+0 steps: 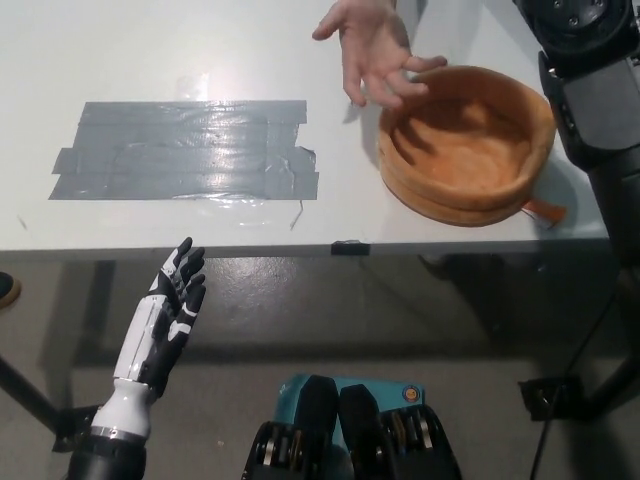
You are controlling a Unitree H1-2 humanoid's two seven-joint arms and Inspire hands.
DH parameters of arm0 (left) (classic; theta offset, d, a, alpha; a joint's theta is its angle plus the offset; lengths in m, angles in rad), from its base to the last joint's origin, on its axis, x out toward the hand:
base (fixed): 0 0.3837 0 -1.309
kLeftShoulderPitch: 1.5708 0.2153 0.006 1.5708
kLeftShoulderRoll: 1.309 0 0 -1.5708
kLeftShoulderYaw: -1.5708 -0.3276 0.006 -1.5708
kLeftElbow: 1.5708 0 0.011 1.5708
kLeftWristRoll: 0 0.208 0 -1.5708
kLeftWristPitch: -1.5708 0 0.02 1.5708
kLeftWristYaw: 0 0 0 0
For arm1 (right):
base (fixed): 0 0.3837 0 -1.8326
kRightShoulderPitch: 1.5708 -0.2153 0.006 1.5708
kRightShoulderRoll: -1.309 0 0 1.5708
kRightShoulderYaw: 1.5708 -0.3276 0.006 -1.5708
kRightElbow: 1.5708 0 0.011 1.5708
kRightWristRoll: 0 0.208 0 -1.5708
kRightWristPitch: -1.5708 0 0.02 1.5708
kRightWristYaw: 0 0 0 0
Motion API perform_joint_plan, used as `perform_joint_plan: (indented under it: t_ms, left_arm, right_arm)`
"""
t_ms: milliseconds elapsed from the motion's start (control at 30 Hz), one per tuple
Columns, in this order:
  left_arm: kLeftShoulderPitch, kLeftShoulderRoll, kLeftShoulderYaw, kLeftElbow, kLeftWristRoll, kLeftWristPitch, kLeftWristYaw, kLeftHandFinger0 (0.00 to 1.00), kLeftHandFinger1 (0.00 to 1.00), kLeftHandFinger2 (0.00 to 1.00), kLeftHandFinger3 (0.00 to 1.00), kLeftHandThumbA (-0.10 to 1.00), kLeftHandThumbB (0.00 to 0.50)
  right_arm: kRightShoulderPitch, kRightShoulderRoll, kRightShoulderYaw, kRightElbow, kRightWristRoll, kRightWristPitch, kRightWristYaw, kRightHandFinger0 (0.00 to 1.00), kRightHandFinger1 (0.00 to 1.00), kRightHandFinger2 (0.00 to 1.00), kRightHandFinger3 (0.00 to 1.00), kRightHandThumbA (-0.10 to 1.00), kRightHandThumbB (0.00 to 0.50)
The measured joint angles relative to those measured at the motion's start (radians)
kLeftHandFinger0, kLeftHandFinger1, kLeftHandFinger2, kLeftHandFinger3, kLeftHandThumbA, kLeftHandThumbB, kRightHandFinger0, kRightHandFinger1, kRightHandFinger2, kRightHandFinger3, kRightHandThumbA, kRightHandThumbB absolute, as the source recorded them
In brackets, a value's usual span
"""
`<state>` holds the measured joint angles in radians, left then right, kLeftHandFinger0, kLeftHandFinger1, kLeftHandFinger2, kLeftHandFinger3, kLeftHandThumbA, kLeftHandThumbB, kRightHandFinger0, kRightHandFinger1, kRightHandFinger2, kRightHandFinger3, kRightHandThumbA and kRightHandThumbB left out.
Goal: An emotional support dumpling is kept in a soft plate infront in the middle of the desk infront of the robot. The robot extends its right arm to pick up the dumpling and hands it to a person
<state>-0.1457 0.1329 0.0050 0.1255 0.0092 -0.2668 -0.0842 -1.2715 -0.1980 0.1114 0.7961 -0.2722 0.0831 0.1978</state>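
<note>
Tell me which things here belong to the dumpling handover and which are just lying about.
Belonging to the job: soft plate, now empty; person's hand, open above the desk; black right arm.

Just lying about: grey tape patch; white left hand, resting open below the desk edge.
</note>
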Motion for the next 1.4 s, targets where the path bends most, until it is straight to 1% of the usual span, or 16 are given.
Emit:
perform_joint_plan:
  t_ms: [200,300,367,433,467,500,533,567,600,633,700,767,867,933,1200,1400]
  left_arm:
    - [0.0,0.0,-0.001,0.0,0.0,0.0,0.0,1.0,1.0,1.0,1.0,0.84,0.345]
    - [0.001,0.0,-0.003,0.0,0.0,0.0,0.0,1.0,1.0,1.0,1.0,0.83,0.317]
    - [0.001,0.0,-0.004,0.0,0.001,0.0,0.0,1.0,1.0,1.0,1.0,0.83,0.329]
    - [0.001,0.0,-0.004,0.0,0.0,0.0,0.0,1.0,1.0,1.0,1.0,0.83,0.338]
    - [0.001,0.0,-0.004,-0.001,0.0,0.0,0.0,1.0,1.0,1.0,1.0,0.83,0.34]
    - [0.001,0.0,-0.004,-0.001,0.0,0.0,0.0,1.0,1.0,1.0,1.0,0.83,0.348]
    - [0.001,0.0,-0.004,-0.001,0.0,0.0,0.0,1.0,1.0,1.0,1.0,0.83,0.347]
    - [0.001,0.0,-0.004,-0.001,0.001,0.0,0.0,1.0,1.0,1.0,1.0,0.83,0.345]
    - [0.001,0.0,-0.004,-0.001,0.001,0.0,0.0,1.0,1.0,1.0,1.0,0.83,0.344]
    - [0.001,0.0,-0.004,-0.001,0.001,0.0,0.0,1.0,1.0,1.0,1.0,0.83,0.342]
    - [0.002,0.0,-0.004,-0.001,0.001,0.0,0.0,1.0,1.0,1.0,1.0,0.83,0.34]
    - [0.002,0.0,-0.004,-0.001,0.002,0.0,0.0,1.0,1.0,1.0,1.0,0.83,0.333]
    - [0.001,0.0,-0.004,-0.001,0.003,0.0,0.0,1.0,1.0,1.0,1.0,0.83,0.332]
    - [0.001,0.001,-0.004,-0.001,0.003,0.0,0.0,1.0,1.0,1.0,1.0,0.84,0.349]
    - [0.001,0.001,-0.005,-0.001,0.003,0.0,0.0,1.0,1.0,1.0,1.0,0.83,0.342]
    - [0.001,0.001,-0.005,-0.001,0.003,0.0,0.0,1.0,1.0,1.0,1.0,0.83,0.35]
  right_arm:
    - [-0.003,0.031,0.06,0.101,-0.032,-0.026,-0.048,0.1,0.6,0.98,0.92,-0.1,0.182]
    - [-0.004,0.056,0.105,0.187,-0.057,-0.04,-0.084,0.06,0.56,0.95,0.89,-0.1,0.219]
    - [-0.006,0.071,0.145,0.256,-0.077,-0.063,-0.111,0.06,0.57,0.95,0.88,-0.1,0.184]
    - [-0.01,0.086,0.181,0.317,-0.095,-0.093,-0.14,0.05,0.57,0.96,0.89,-0.1,0.174]
    - [-0.012,0.091,0.189,0.343,-0.101,-0.103,-0.15,0.11,0.63,1.0,0.96,-0.1,0.171]
    - [-0.016,0.098,0.204,0.38,-0.109,-0.117,-0.168,0.27,0.74,1.0,1.0,-0.1,0.224]
    - [-0.018,0.103,0.21,0.406,-0.114,-0.125,-0.178,0.43,0.9,1.0,1.0,-0.06,0.295]
    - [-0.022,0.107,0.214,0.429,-0.117,-0.128,-0.185,0.79,1.0,1.0,1.0,0.22,0.366]
    - [-0.026,0.109,0.215,0.456,-0.117,-0.129,-0.185,1.0,1.0,1.0,1.0,0.27,0.372]
    - [-0.031,0.109,0.216,0.476,-0.117,-0.129,-0.18,1.0,1.0,1.0,1.0,0.43,0.422]
    - [-0.04,0.106,0.221,0.505,-0.116,-0.127,-0.155,1.0,1.0,1.0,1.0,0.43,0.443]
    - [-0.047,0.103,0.226,0.518,-0.117,-0.125,-0.134,1.0,1.0,1.0,1.0,0.67,0.495]
    - [-0.05,0.087,0.246,0.525,-0.12,-0.125,-0.103,1.0,1.0,1.0,1.0,0.71,0.5]
    - [-0.05,0.079,0.252,0.527,-0.121,-0.125,-0.092,1.0,1.0,1.0,1.0,0.83,0.5]
    - [-0.048,0.065,0.24,0.489,-0.119,-0.124,-0.084,1.0,1.0,1.0,1.0,0.89,0.5]
    - [-0.05,0.049,0.177,0.367,-0.106,-0.124,-0.107,1.0,1.0,1.0,1.0,0.83,0.5]
